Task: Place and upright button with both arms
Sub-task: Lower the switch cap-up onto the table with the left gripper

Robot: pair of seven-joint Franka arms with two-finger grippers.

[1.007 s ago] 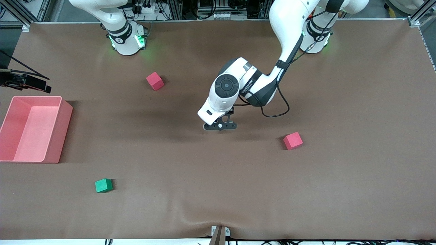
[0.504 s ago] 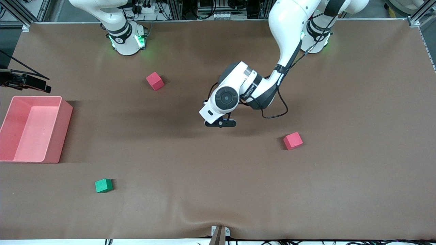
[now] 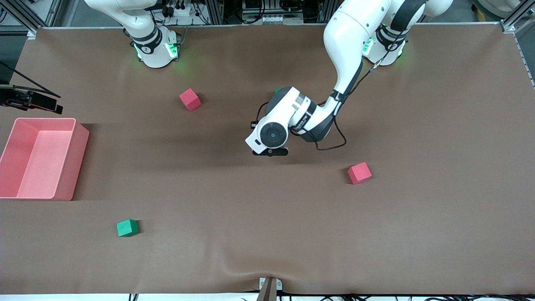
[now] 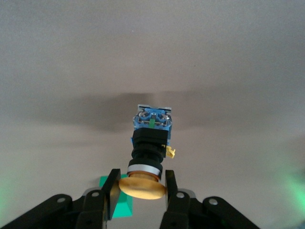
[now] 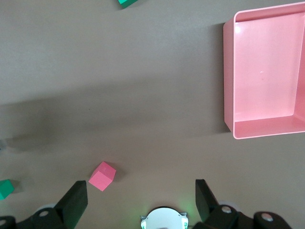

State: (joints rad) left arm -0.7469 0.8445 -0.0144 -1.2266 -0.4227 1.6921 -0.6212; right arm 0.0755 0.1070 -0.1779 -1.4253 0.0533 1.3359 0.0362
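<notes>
Though hidden from the front, the left gripper [image 4: 139, 191] clamps the button [image 4: 147, 160]

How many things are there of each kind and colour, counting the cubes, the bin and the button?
Red cubes: 2, one toward the right arm's end, one toward the left arm's end
Green cubes: 2, one nearest the front camera, one mostly hidden in the front view
Pink bin: 1
Button: 1
Total: 6
</notes>
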